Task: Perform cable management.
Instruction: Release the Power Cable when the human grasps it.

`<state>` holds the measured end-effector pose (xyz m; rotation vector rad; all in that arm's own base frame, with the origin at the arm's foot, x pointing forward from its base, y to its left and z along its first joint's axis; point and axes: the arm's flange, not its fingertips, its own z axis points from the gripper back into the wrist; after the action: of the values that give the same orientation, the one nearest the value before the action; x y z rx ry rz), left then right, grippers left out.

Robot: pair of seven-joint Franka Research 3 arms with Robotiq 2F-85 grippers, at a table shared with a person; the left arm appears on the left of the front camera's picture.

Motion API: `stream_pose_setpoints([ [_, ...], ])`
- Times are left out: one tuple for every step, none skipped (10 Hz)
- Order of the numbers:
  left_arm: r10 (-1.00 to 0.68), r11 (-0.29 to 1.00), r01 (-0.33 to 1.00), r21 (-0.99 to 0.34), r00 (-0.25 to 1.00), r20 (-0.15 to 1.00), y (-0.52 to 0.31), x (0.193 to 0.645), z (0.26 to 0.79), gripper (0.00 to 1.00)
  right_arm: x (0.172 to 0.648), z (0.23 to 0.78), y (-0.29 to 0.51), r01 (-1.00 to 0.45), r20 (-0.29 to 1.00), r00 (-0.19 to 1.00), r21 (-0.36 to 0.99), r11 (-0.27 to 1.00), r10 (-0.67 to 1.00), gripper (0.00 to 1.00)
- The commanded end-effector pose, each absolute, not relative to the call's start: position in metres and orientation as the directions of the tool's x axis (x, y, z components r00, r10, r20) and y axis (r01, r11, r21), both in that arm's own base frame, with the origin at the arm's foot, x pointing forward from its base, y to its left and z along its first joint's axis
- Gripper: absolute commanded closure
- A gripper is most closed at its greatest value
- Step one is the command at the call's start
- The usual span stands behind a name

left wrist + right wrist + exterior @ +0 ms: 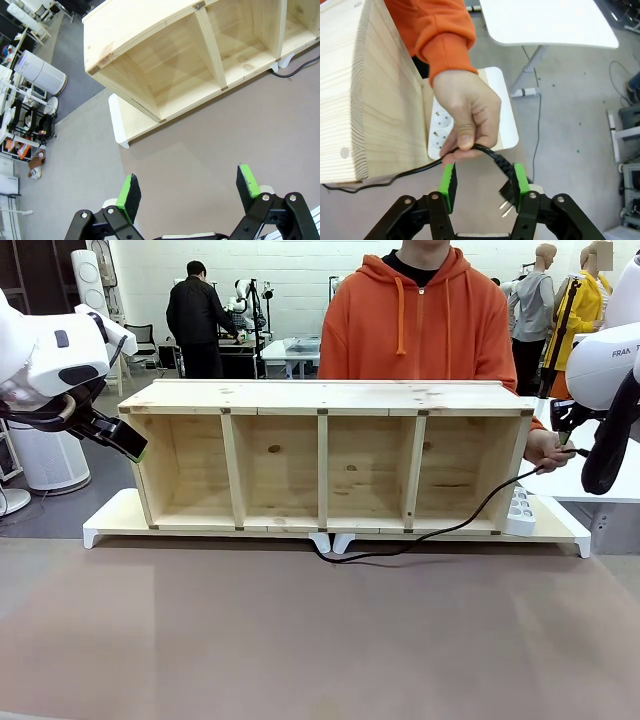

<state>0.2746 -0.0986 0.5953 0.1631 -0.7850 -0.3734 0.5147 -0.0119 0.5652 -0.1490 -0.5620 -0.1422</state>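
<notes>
The thin black cable point(440, 535) runs from under the middle of the wooden shelf and curls up to the person's hand point(548, 450) at the shelf's right end. In the right wrist view that hand point(467, 110) pinches the cable point(395, 175) just behind its plug point(507, 187). The plug hangs below the pads of my right gripper point(482, 172), touching neither, and the jaws stand open. My right gripper point(566, 430) is just above the hand. My left gripper point(189, 185) is open and holds nothing, hovering off the shelf's left end point(130, 445).
A long wooden shelf point(325, 398) with several open compartments lies on a white riser board point(110, 520) across the table. The person in an orange hoodie stands behind it. A white side table point(545, 20) stands beyond the right end. Brown tabletop spreads in front.
</notes>
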Motion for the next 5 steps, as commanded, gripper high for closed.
stream_pose_setpoints([
  [-0.386,0.922,0.265,0.281,0.639,0.666,-0.0995,0.2768,0.5952,0.00,0.5144,0.5635,-0.0121,0.176,0.532,0.841,-0.103,0.979,-0.096,0.19],
  [-0.386,0.922,0.265,0.281,0.639,0.666,-0.0995,0.2768,0.5952,0.00,0.5144,0.5635,-0.0121,0.176,0.532,0.841,-0.103,0.979,-0.096,0.19],
  [-0.386,0.922,0.265,0.281,0.639,0.666,-0.0995,0.2768,0.5952,0.00,0.5144,0.5635,-0.0121,0.176,0.532,0.841,-0.103,0.979,-0.096,0.19],
  [-0.386,0.922,0.265,0.281,0.639,0.666,-0.0995,0.2768,0.5952,0.00,0.5144,0.5635,-0.0121,0.176,0.532,0.841,-0.103,0.979,-0.096,0.19],
  [-0.386,0.922,0.265,0.281,0.639,0.666,-0.0995,0.2768,0.5952,0.00,0.5144,0.5635,-0.0121,0.176,0.532,0.841,-0.103,0.979,-0.096,0.19],
])
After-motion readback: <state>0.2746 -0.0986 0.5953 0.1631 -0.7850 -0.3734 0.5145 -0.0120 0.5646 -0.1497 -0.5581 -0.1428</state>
